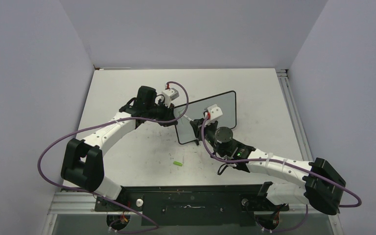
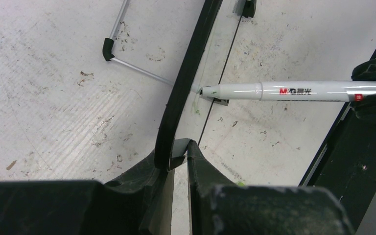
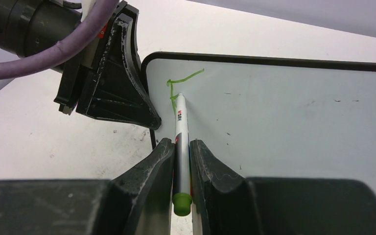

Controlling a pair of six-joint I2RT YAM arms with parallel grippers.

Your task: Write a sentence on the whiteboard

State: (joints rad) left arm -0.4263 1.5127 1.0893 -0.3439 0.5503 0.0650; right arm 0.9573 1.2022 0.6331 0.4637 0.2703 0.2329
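The whiteboard (image 1: pixel 220 110) stands tilted in the middle of the table. My left gripper (image 1: pixel 175 116) is shut on its left edge, and in the left wrist view its fingertips (image 2: pixel 178 149) pinch the black frame (image 2: pixel 188 73). Between the fingers of my right gripper (image 3: pixel 181 143) is a white marker (image 3: pixel 180 122) with a green end; the gripper is shut on it. The marker tip rests on the board (image 3: pixel 284 112) near its top left corner. Of the sentence, only a few green strokes (image 3: pixel 183 78) show there, like the start of a letter. The marker (image 2: pixel 284 91) also crosses the left wrist view.
A small green marker cap (image 1: pixel 177 163) lies on the scuffed white tabletop in front of the board. A wire foot (image 2: pixel 127 63) of the board reaches out behind it. Grey walls enclose the table on three sides, and purple cables loop off both arms.
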